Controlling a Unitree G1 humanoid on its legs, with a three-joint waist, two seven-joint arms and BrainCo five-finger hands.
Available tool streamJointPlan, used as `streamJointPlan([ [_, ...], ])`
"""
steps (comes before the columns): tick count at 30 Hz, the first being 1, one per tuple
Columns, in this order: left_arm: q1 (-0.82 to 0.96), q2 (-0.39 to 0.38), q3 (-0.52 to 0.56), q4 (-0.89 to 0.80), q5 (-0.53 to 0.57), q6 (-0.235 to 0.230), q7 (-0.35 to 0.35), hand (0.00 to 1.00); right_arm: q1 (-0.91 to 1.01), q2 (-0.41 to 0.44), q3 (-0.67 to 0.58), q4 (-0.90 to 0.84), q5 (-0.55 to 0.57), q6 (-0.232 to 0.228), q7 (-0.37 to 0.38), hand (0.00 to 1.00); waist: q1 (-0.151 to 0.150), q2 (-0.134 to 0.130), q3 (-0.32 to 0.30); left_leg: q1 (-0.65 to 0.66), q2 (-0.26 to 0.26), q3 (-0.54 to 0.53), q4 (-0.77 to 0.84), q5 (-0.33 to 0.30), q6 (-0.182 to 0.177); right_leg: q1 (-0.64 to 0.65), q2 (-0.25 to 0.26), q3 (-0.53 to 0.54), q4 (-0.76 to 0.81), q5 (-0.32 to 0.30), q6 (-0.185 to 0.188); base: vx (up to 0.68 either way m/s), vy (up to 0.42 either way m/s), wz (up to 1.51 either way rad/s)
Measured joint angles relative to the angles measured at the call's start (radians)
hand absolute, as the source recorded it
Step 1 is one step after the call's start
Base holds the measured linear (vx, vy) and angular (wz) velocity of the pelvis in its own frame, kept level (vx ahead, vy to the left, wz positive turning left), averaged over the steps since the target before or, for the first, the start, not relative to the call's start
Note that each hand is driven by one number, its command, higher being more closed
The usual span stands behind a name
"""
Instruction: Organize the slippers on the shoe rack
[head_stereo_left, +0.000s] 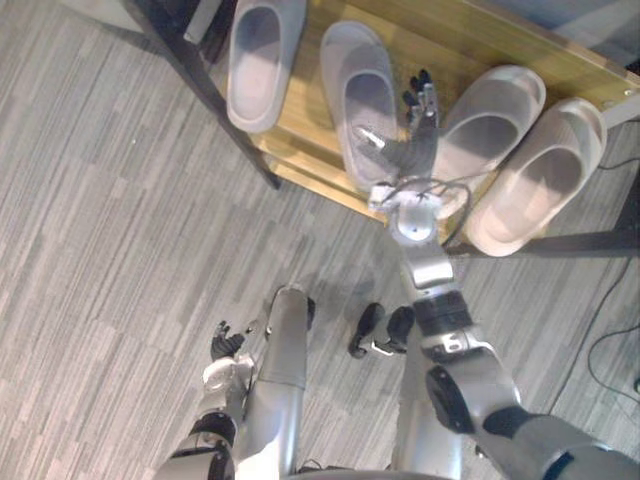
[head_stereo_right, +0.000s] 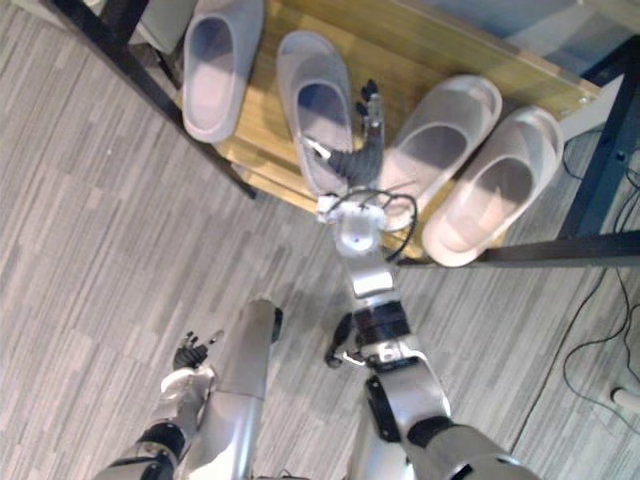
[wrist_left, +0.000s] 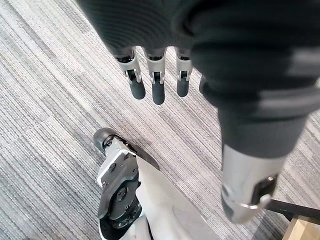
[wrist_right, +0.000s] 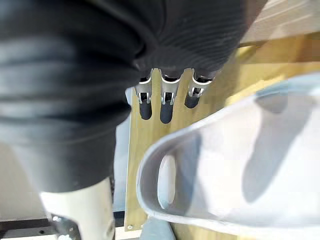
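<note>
Several pale grey slippers lie on the wooden shelf (head_stereo_left: 440, 40) of the shoe rack: one at the left (head_stereo_left: 258, 60), a second (head_stereo_left: 360, 95) beside it, and a pair at the right (head_stereo_left: 490, 115) (head_stereo_left: 540, 175) lying at a slant. My right hand (head_stereo_left: 415, 145) reaches over the shelf between the second slipper and the right pair, fingers (wrist_right: 167, 107) straight and holding nothing. A slipper (wrist_right: 240, 165) lies close under them in the right wrist view. My left hand (head_stereo_left: 226, 345) hangs low over the floor, its fingers (wrist_left: 157, 87) relaxed and empty.
The rack's black metal leg (head_stereo_left: 215, 95) slants down the shelf's left side, and a black bar (head_stereo_left: 560, 243) runs under the right pair. Grey striped carpet (head_stereo_left: 120, 220) covers the floor in front of the rack.
</note>
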Motion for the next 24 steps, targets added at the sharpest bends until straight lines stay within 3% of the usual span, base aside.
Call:
streamJointPlan([
  [11,-0.002,0.007,0.017,-0.005,0.018,0.003,0.000,0.00,0.053,0.037,-0.005,-0.009,0.084,-0.014,0.041,0.00,-0.005,-0.017,0.008,0.007,0.002,0.001,-0.013,0.000,0.000,0.007,0.003,-0.002,-0.012,-0.004,0.008,0.00,0.000,0.00],
  [24,-0.008,0.011,0.019,-0.011,0.019,0.003,0.000,0.00,0.016,0.068,0.002,0.010,0.271,-0.052,0.072,0.00,-0.002,-0.027,0.019,0.004,-0.009,-0.009,-0.023,0.001,-0.001,0.016,-0.011,-0.015,-0.016,-0.012,0.024,0.01,0.002,0.04],
])
